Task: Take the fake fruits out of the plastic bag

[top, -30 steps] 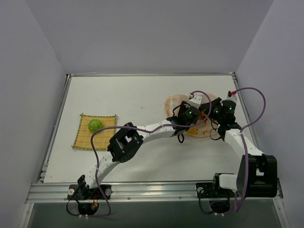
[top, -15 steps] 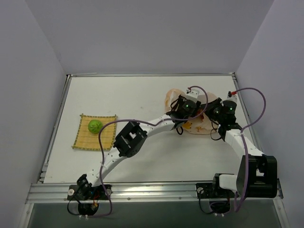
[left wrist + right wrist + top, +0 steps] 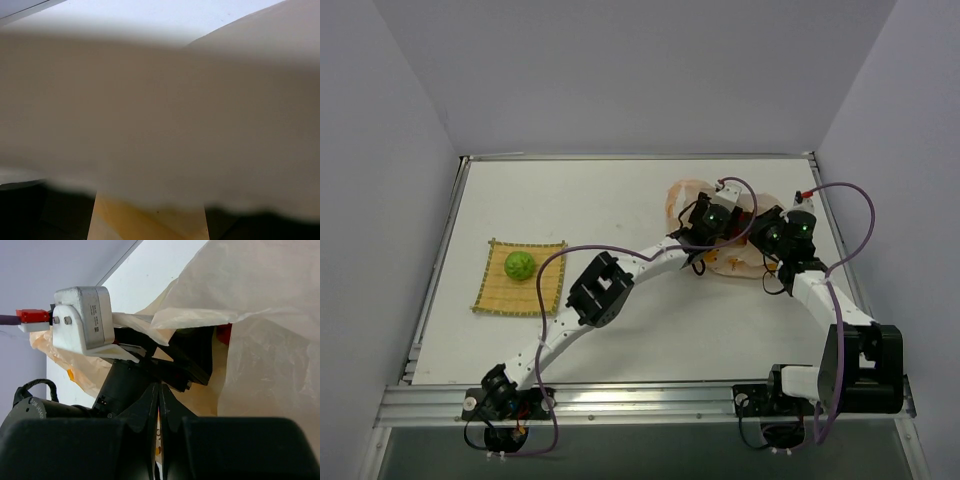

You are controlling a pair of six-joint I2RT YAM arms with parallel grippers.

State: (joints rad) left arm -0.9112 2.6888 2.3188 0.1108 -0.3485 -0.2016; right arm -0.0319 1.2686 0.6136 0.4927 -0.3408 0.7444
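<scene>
The bag (image 3: 678, 208) is found at the far right of the table (image 3: 620, 200), crumpled between the two arms. One green fruit (image 3: 520, 265) is already set on the yellow mat (image 3: 495, 290), well apart from the bag.

The bag is judged to be thin, light and limp. It is likely to slip and to collapse when pushed, so it is best pinched at a fold of its rim or at a handle rather than on the flat of its side. The fruit is judged to be light, hard and smooth and likely to roll, so it should be taken across its middle.

The right pincer (image 3: 159, 400) is pressed together, with a pale sliver of bag film caught in the slit. The left pincer (image 3: 150, 220) is read as spread, since its two dark fingers stand well apart. The pale yellow patch between them is too blurred to be named.

From above, only the layout is given, and the mouth of the bag is hidden by the wrists. The left wrist view is almost wholly filled by blurred peach film. Only in the right wrist view is the bag's opening shown, with the left arm's white camera box (image 3: 82, 320) at its edge and a red patch (image 3: 224, 333) inside, probably another fruit.
</scene>
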